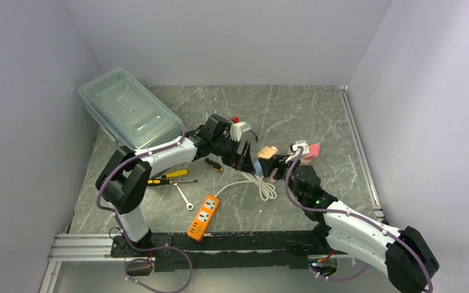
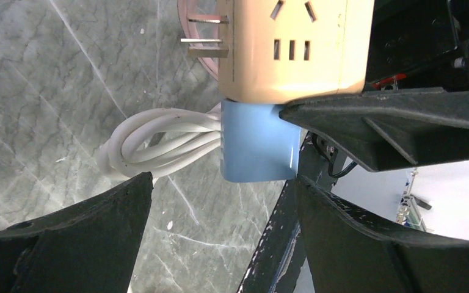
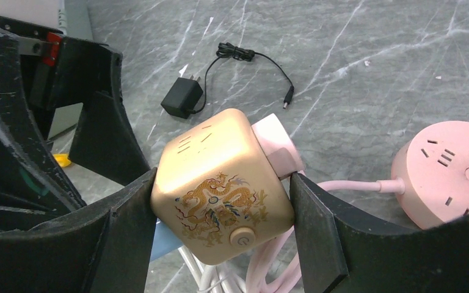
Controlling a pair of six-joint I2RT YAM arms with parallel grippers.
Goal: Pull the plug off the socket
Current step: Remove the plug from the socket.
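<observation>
In the overhead view the clear lidded box [image 1: 128, 110] at far left leans partly off the bench [image 1: 317, 116]. In the middle, the two arms crowd together so closely that the plug is barely legible there.

The left wrist view is clearer. The left pincer [image 2: 224, 181] stands wide, and the blue plug [image 2: 258, 143] sits between its fingertips, at their far end. A clear gap shows on the left side. On the right I cannot tell whether the pad touches the plug. The plug is seated in the lower face of the gold cube socket [image 2: 293, 49], whose top is cut off by the frame. A bundled white cord [image 2: 159, 137] leaves the plug leftward. Three metal prongs [image 2: 204, 43] show beside the cube, and what they belong to is hard to make out.

From the right wrist, the right pincer [image 3: 223, 195] is closed on the cube, one finger on each side. Only a sliver of blue shows below it. A pink plug [image 3: 278, 146] is half hidden behind the cube. A black adapter [image 3: 182, 97] lies beyond, and a pink round socket [image 3: 446, 168] sits at far right.
</observation>
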